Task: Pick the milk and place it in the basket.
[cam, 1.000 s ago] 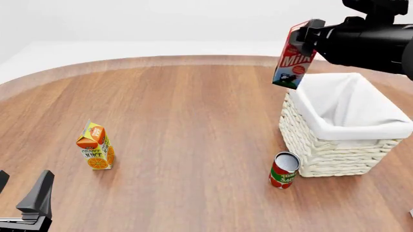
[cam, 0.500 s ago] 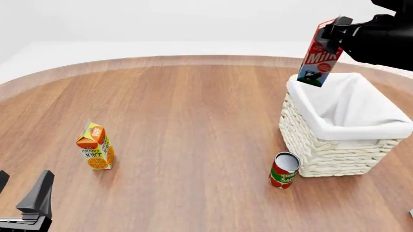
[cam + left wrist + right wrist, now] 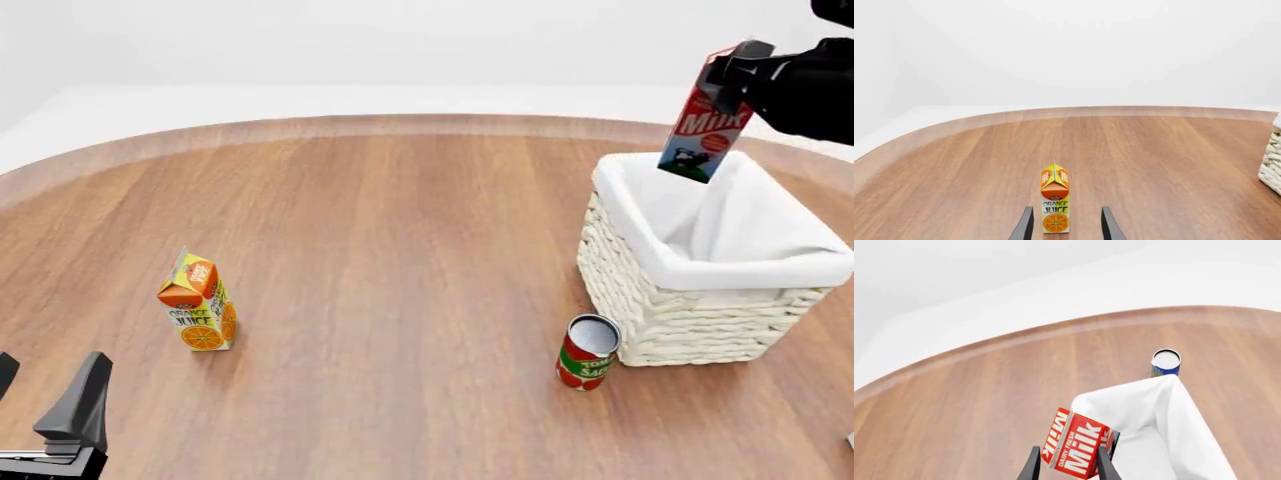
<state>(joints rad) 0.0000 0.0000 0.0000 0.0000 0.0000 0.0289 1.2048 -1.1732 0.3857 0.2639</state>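
The red milk (image 3: 705,120) carton hangs tilted in the air above the back of the basket (image 3: 694,310), a white wicker box with a cloth lining at the right of the table. My right gripper (image 3: 737,68) is shut on the carton's top. In the right wrist view the milk (image 3: 1077,444) sits between the fingers (image 3: 1030,467) over the basket's cloth lining (image 3: 1167,415). My left gripper (image 3: 47,405) rests open at the near left, empty; the left wrist view shows its fingers (image 3: 1025,226) spread wide.
An orange juice carton (image 3: 198,302) stands at the left, straight ahead of the left gripper, also visible as the juice carton (image 3: 1055,198). A red-green can (image 3: 587,352) stands just in front of the basket's near left corner, seen again as the can (image 3: 1165,362).
My right gripper has carried the milk rightwards, from beyond the basket's left rim to above its back part. The left arm has stayed still.
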